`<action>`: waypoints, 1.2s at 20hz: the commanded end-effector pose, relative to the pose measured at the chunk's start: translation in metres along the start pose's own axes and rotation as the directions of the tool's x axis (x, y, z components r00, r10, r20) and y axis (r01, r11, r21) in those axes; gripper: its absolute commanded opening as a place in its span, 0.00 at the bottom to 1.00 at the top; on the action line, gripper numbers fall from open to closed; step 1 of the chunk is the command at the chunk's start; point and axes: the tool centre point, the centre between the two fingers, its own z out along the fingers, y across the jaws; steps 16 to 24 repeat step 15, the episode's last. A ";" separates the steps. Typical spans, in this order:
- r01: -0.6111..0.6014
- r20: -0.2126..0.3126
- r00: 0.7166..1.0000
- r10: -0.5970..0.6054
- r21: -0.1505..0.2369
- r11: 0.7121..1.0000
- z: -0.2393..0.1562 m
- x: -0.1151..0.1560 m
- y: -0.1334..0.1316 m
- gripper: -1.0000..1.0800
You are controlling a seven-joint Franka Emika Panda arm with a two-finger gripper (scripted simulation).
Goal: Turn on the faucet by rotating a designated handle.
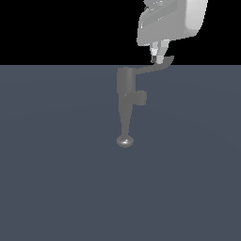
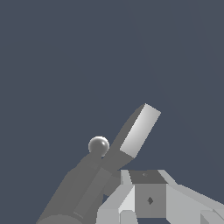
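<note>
the faucet [image 1: 126,89] stands on the flat blue-grey floor [image 1: 56,179], a little above the middle of the exterior view. i see its upright cylinder body, a stubby side knob [image 1: 140,98] on the exterior view's right of it, and a tapered spout [image 1: 125,120] running toward the camera to a rounded shiny knob [image 1: 124,140]. the handle [image 1: 155,68] leaves the top of the cylinder and curves toward the exterior view's right, ending in an upturned paddle tip. my gripper [image 1: 157,57] hangs right over that tip, its pale fingers [image 1: 154,48] close together and reaching down to it; they look to be touching the paddle, but i cannot tell whether they pinch it or only rest against it. in the wrist view the paddle [image 2: 139,131] shows as a bright flat slab beside the shiny knob [image 2: 99,145], with the gripper body [image 2: 148,199] just next to it.
</note>
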 end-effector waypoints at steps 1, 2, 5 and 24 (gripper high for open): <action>-0.017 -0.001 1.000 0.017 -0.001 1.000 0.002 0.014 -0.002 0.00; -0.018 -0.001 1.000 0.018 -0.001 1.000 0.002 0.016 -0.003 0.00; -0.020 -0.001 1.000 0.020 -0.001 1.000 0.002 0.023 -0.008 0.00; -0.028 -0.001 1.000 0.028 -0.003 1.000 0.003 0.042 -0.022 0.00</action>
